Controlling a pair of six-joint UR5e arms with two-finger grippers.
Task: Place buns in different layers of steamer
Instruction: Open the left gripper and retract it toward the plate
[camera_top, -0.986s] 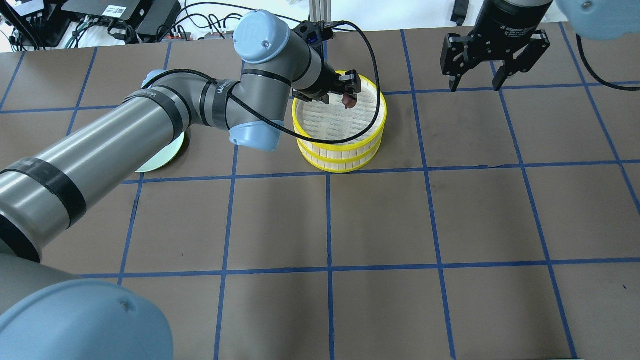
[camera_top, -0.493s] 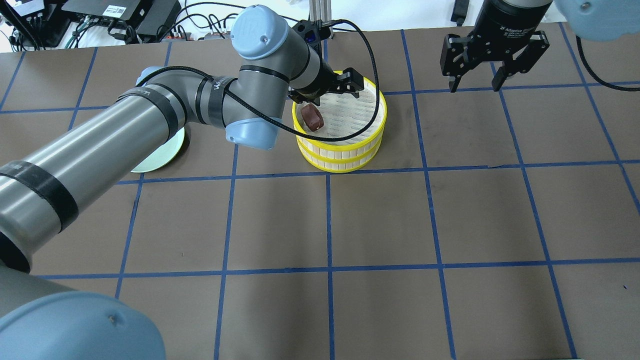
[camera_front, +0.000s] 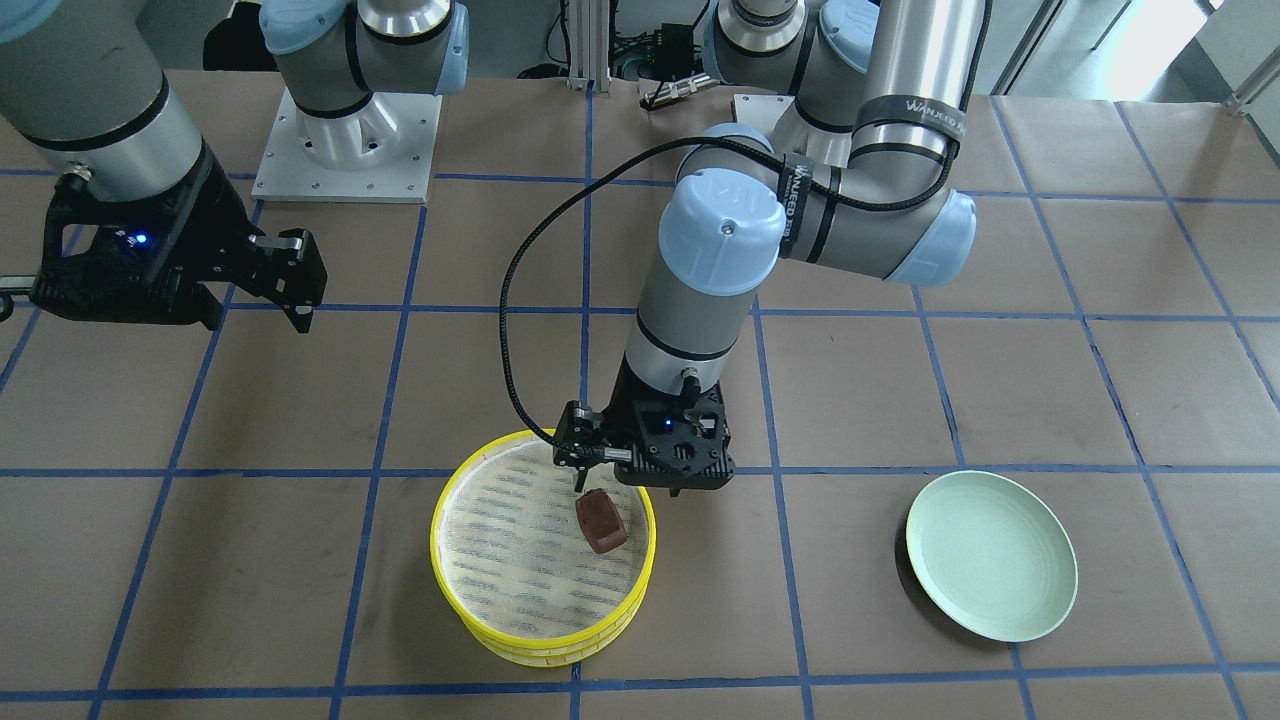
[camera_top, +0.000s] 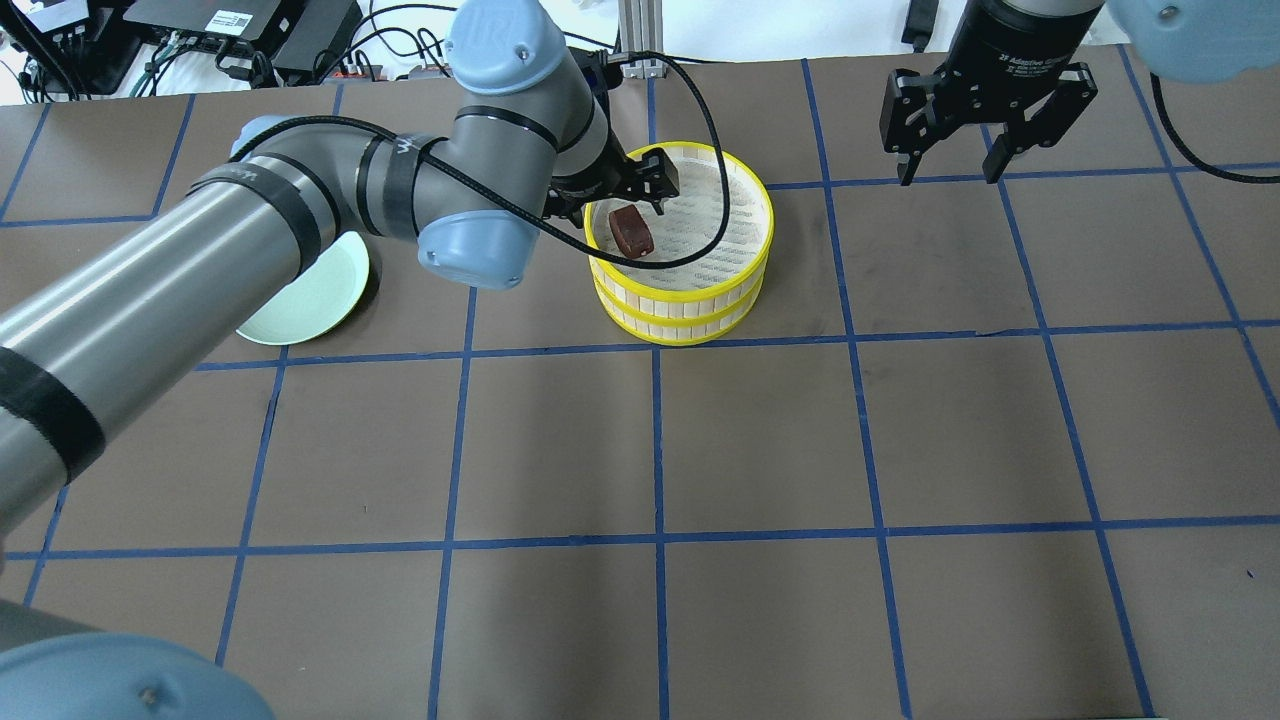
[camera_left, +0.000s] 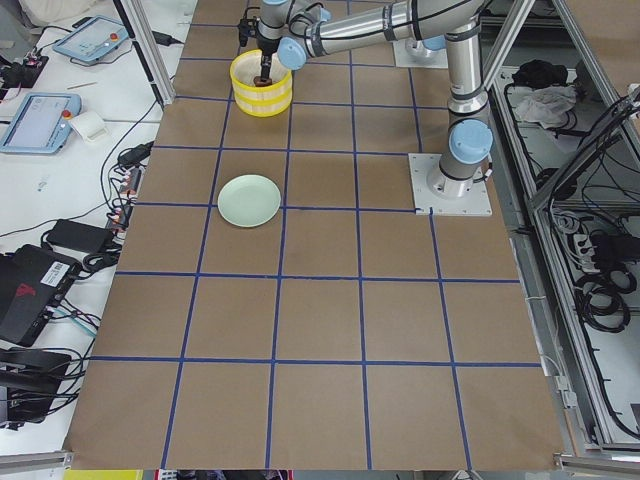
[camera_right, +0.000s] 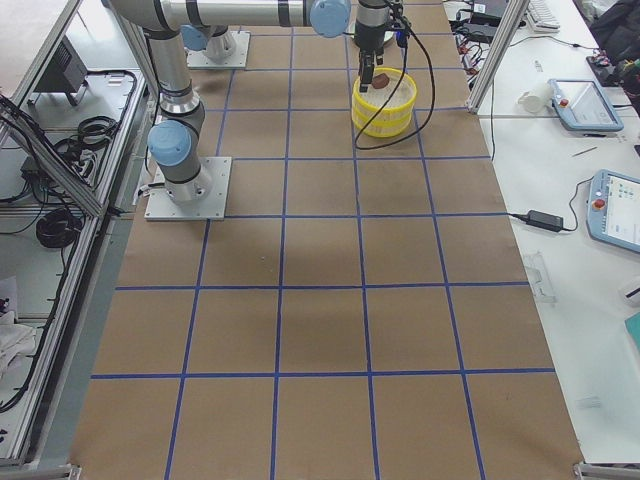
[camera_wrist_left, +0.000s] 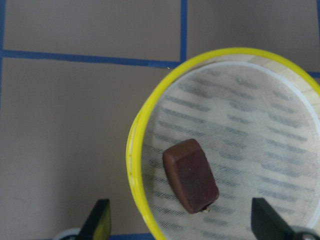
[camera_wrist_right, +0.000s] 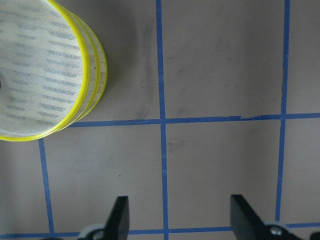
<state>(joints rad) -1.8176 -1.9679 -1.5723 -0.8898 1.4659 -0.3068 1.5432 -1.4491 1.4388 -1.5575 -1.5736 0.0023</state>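
The left gripper (camera_wrist_left: 183, 225), jaws spread and empty, should keep moving sideways away from the dark reddish-brown oblong bun (camera_wrist_left: 190, 175) without clipping the yellow-rimmed round mesh steamer tray (camera_wrist_left: 131, 165).

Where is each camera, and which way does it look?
Front-facing: across the table, facing the robot; left arm, right arm.
Overhead: behind the robot, looking forward and down; both arms.
Exterior left: table's end; left arm nearer.
Exterior right: other end; right arm nearer.
Left wrist: straight down on brown bun; left end effector.
Right wrist: down on table; right end effector.
Shared: every view shows the steamer trays.
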